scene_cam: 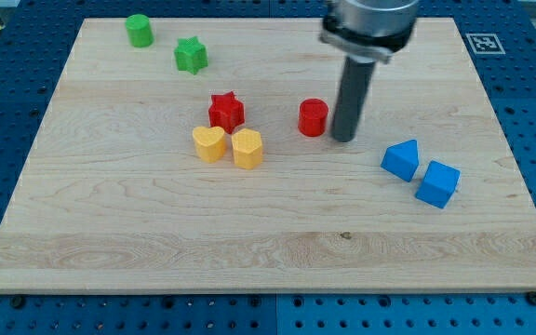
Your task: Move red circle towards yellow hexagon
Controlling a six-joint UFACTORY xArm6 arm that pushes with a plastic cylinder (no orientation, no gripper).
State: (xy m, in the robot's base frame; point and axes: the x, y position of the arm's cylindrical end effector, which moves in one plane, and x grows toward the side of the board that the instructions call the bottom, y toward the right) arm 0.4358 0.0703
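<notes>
The red circle (313, 117) is a short red cylinder near the board's middle. My tip (343, 139) stands just to the view's right of it, close beside it; I cannot tell if they touch. The yellow hexagon (247, 148) lies to the view's left and a little below the red circle. A yellow heart (209, 143) sits right beside the hexagon on its left. A red star (226, 112) sits just above the two yellow blocks.
A green cylinder (139, 30) and a green star (191, 55) lie at the view's top left. Two blue blocks (401, 159) (437, 183) lie at the view's right. The wooden board (268, 251) ends on a blue perforated table.
</notes>
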